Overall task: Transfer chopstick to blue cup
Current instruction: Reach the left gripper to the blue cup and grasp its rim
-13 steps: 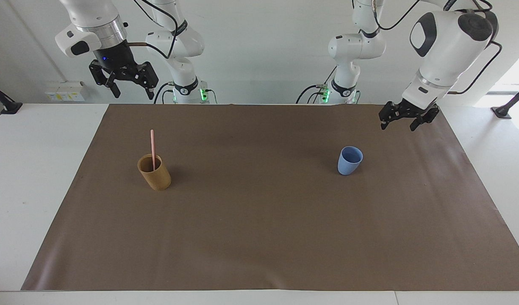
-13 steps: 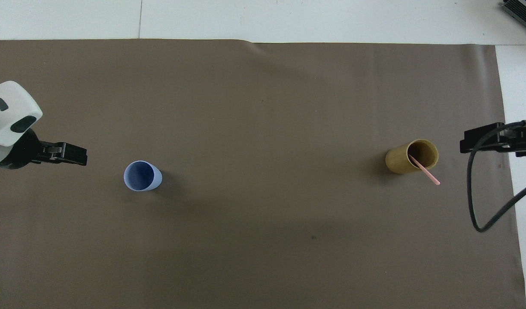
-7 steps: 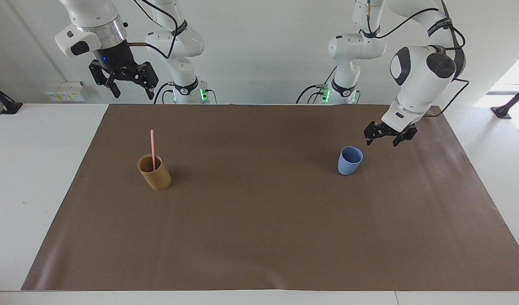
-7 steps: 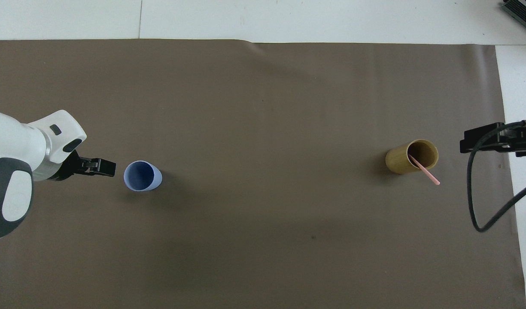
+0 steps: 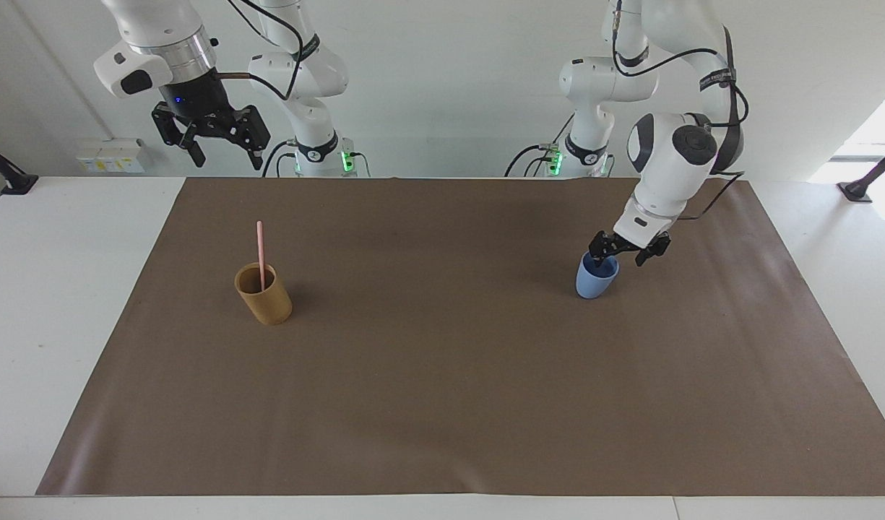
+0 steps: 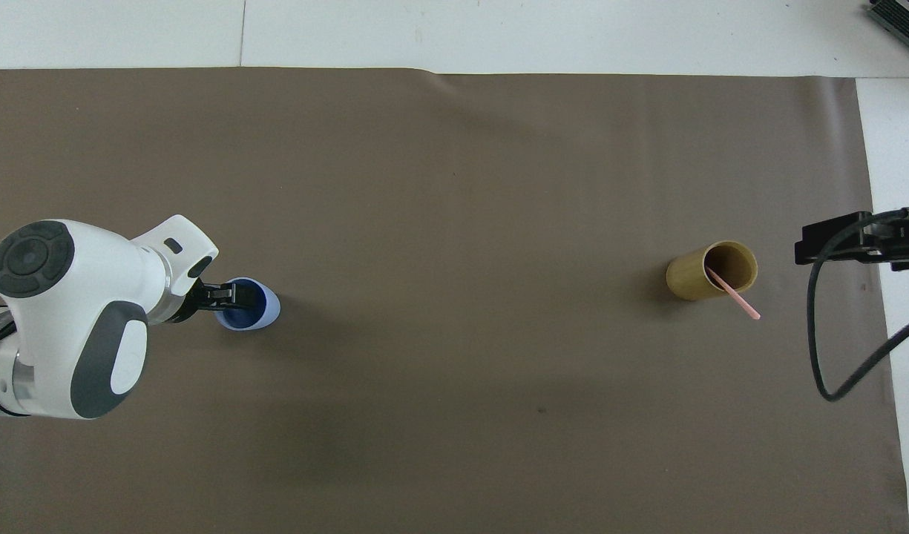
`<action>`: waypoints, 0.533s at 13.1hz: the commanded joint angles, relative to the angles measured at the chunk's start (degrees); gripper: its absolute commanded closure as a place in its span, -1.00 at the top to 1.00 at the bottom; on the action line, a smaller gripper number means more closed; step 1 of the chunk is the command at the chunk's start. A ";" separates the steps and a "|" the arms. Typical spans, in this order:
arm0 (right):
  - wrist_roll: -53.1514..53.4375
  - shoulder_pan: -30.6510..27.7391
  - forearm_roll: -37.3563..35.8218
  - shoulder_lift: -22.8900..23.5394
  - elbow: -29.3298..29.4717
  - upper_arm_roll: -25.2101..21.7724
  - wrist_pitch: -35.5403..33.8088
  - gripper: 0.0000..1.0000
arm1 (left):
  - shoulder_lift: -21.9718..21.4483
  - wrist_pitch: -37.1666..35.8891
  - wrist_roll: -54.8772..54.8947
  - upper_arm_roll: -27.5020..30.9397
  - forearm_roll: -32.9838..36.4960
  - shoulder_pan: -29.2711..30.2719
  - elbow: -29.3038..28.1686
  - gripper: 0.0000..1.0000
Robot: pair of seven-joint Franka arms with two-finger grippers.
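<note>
The pale-pink chopstick point(image 5: 260, 249) point(image 6: 736, 297) stands leaning in a tan-brown cylindrical cup point(image 5: 267, 300) point(image 6: 688, 278) toward the right arm's end of the table. The light-blue cup point(image 5: 592, 286) point(image 6: 267, 311) stands upright toward the left arm's end. My left gripper point(image 5: 617, 260) point(image 6: 234, 295) is open and low at the blue cup's rim, one finger over the cup's mouth and the other outside it. My right gripper point(image 5: 227, 160) point(image 6: 801, 249) hangs open and holds nothing, high up at the right arm's end, where that arm waits.
A brown mat point(image 5: 442, 397) covers most of the white table point(image 5: 45, 303). Both cups stand on it, far apart. A black cable point(image 6: 825, 348) loops down from the right arm at the mat's edge.
The left arm has swung in and down from the mat's edge to the blue cup's rim, its gripper still open. The right arm, the chopstick and both cups have not moved.
</note>
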 commanded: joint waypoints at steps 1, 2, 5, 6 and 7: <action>-1.40 -0.81 1.17 -0.75 -1.05 0.10 0.37 1.00 | -0.88 1.10 -0.72 0.75 -0.70 -0.22 -0.89 1.00; -1.40 -0.81 1.17 -0.75 -1.05 0.10 0.37 1.00 | -0.88 1.18 -0.72 0.75 -0.70 -0.13 -0.98 1.00; -1.40 -0.81 1.17 -0.75 -1.05 0.10 0.37 1.00 | 1.57 2.58 -0.80 0.75 -0.70 -0.65 -1.33 1.00; -1.40 -0.81 1.17 -0.75 -1.05 0.10 0.37 1.00 | 1.58 4.07 -0.81 0.75 -0.70 -0.31 -1.77 1.00; -1.40 -0.81 1.17 -0.75 -0.96 0.10 0.37 1.00 | 1.58 4.43 -0.72 0.75 -0.70 -0.13 -2.12 1.00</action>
